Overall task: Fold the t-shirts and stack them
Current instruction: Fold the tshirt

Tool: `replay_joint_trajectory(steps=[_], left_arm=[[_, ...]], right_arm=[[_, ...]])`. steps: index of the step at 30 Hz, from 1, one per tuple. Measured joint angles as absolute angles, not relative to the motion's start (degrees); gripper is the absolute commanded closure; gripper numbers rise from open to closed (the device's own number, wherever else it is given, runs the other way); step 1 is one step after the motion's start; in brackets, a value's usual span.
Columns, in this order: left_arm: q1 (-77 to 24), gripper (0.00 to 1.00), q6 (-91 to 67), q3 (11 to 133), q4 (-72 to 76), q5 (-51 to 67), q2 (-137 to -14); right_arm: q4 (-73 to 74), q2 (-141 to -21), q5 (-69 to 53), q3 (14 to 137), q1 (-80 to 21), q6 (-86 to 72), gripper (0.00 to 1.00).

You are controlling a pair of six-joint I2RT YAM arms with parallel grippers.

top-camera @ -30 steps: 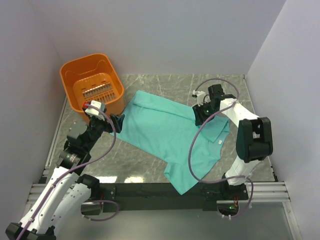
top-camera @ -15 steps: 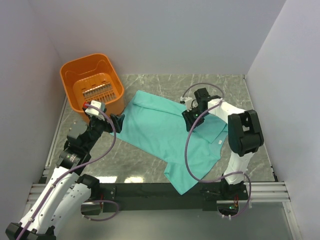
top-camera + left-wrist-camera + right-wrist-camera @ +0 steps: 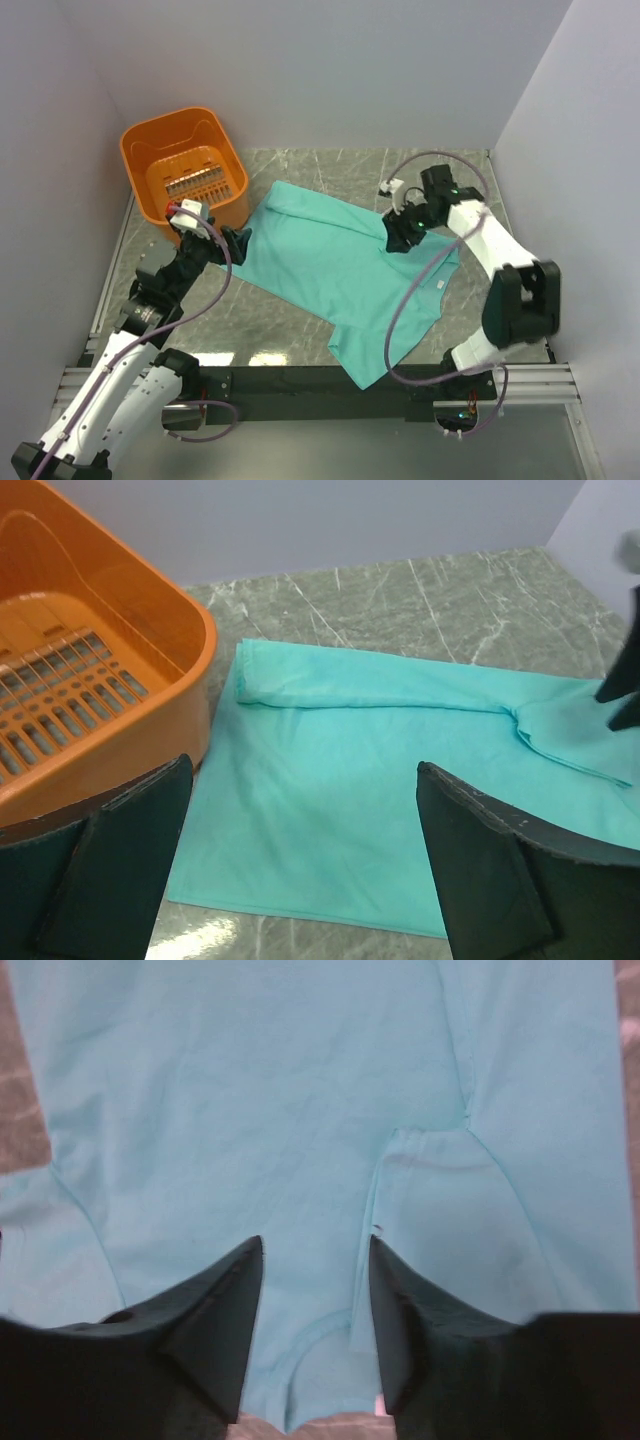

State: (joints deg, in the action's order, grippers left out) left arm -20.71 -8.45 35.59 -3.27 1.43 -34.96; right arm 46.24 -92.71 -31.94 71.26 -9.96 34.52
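Teal t-shirt (image 3: 320, 275) lies spread under the right gripper (image 3: 397, 238), jaws parted.

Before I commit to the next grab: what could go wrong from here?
1. The right gripper is open over a crease in the t-shirt; closing there might pinch only the top layer.
2. The left gripper, open wide, sits beside the orange basket; one finger could catch its wall.
3. The t-shirt's near corner reaches the front edge of the table, so a pull might drag it off.
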Motion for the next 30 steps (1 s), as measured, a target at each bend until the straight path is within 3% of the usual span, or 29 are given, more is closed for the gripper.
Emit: replay_joint_trajectory(steps=[6,12,30], left_arm=[[-20.7,0.01,-16.9,36.4,-4.8,0.2,-40.7],[-20.7,0.03,-31.2,38.7,-11.5,1.2,-48.9],[-20.7,0.15,-56.9,33.8,-23.3,-17.5,-54.9]], right_arm=[[47.4,-76.5,-37.5,56.6,-12.7,49.0,0.45],[45.1,-70.4,-33.8,43.2,-30.8,53.7,0.45],[41.2,-62.7,-26.9,38.8,-64.0,55.9,0.47]])
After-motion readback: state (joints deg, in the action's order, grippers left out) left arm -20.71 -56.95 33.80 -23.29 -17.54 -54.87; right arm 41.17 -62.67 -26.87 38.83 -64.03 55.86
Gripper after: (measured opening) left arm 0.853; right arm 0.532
